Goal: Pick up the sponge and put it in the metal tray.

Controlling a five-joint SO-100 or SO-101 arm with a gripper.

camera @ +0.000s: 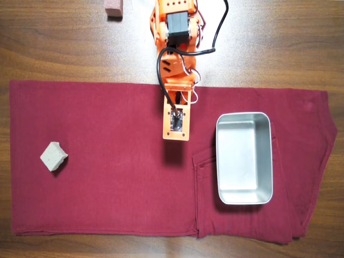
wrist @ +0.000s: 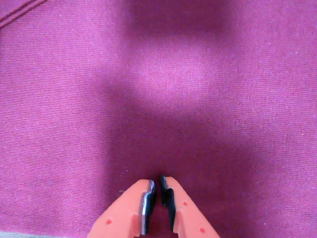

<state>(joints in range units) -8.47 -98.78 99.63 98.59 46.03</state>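
- One sponge point(camera: 54, 156) lies on the dark red cloth point(camera: 107, 199), far to the left of the metal tray point(camera: 244, 196) in the overhead view, turned like a diamond and touching nothing.
- Between the two, nearer the tray, hangs the orange arm point(camera: 176, 80); its hand point(wrist: 158, 191) points down over bare cloth.
- Its two fingers are almost pressed together in the wrist view, with only a thin gap, and they hold nothing.
- Neither sponge nor tray shows in the wrist view, so the reach seems not yet begun.
- To do it well, I would open the fingers wide first, swing toward the sponge, and turn the wrist so the pads meet two flat sides, not the corners.
- Beyond the cloth, on the wooden counter point(camera: 279, 43), sits a pinkish-brown block point(camera: 113, 8); it should be left alone.
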